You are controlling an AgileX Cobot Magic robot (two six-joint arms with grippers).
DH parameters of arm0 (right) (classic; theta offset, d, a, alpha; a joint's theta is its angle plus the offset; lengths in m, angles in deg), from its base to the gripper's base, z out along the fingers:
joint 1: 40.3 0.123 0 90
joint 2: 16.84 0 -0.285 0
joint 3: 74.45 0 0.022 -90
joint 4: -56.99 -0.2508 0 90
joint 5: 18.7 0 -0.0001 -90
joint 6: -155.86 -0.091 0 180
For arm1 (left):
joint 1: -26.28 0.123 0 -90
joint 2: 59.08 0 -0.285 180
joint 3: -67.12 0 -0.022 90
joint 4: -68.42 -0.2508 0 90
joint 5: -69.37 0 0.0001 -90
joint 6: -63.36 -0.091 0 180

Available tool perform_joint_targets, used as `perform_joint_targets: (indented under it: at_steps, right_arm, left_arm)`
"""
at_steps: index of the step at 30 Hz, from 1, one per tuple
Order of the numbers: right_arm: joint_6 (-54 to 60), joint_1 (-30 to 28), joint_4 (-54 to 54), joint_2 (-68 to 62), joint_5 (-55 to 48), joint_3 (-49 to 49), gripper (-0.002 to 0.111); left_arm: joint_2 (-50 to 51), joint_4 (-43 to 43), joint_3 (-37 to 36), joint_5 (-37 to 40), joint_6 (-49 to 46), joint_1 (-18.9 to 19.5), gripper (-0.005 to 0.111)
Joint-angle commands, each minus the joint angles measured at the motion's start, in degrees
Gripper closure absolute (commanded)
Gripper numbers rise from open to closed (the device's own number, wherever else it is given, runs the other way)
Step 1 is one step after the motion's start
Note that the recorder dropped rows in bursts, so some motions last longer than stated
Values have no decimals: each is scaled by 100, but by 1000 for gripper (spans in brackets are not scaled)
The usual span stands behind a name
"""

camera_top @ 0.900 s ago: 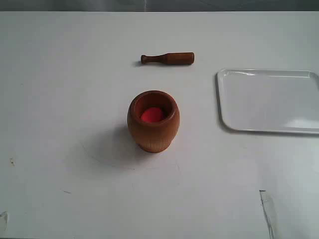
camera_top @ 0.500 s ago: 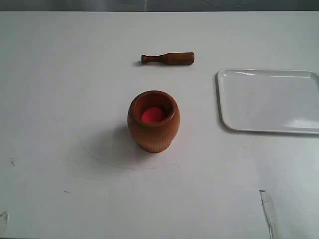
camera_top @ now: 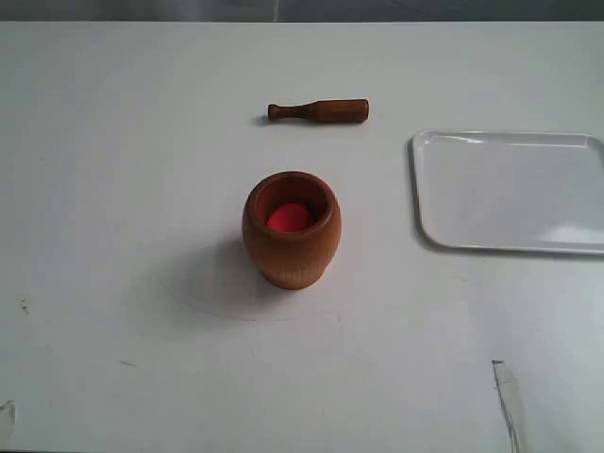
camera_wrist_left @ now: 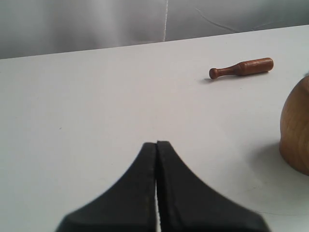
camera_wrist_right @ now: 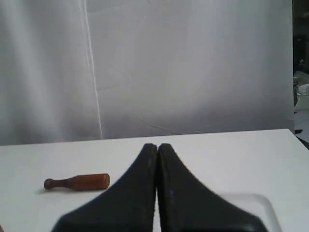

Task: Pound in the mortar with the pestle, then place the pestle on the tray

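Both grippers are empty. The left gripper (camera_wrist_left: pixel 156 145) and the right gripper (camera_wrist_right: pixel 157 146) are each closed tight on nothing; neither appears in the exterior view. The pestle (camera_top: pixel 318 111) lies flat on the bench (camera_top: pixel 113 189), beyond the upright mortar (camera_top: pixel 291 229) and well apart from it, thick end toward the tray (camera_top: pixel 510 193) at the right. Assessment: pounding not yet begun; picking up the pestle is the step in hand. Next move requires one gripper to open wide, descend over the pestle and close across its shaft.

Wooden mortar (camera_top: pixel 290 236), pestle (camera_top: pixel 319 111); glossy tray (camera_top: pixel 510 193)
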Motion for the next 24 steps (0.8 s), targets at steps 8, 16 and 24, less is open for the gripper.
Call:
perform_joint_targets:
  at_steps: [8,16,24]
  right_arm:
    - [-16,-40,-130,22,397,-15,108]
    - [-41,-40,-254,22,665,-15,108]
    - [-102,-28,-1006,22,872,-15,108]
  left_arm:
    - [-7,42,-3,-17,47,-44,107]
    - [-7,42,-3,-17,47,-44,107]
    - [-7,42,-3,-17,47,-44,107]
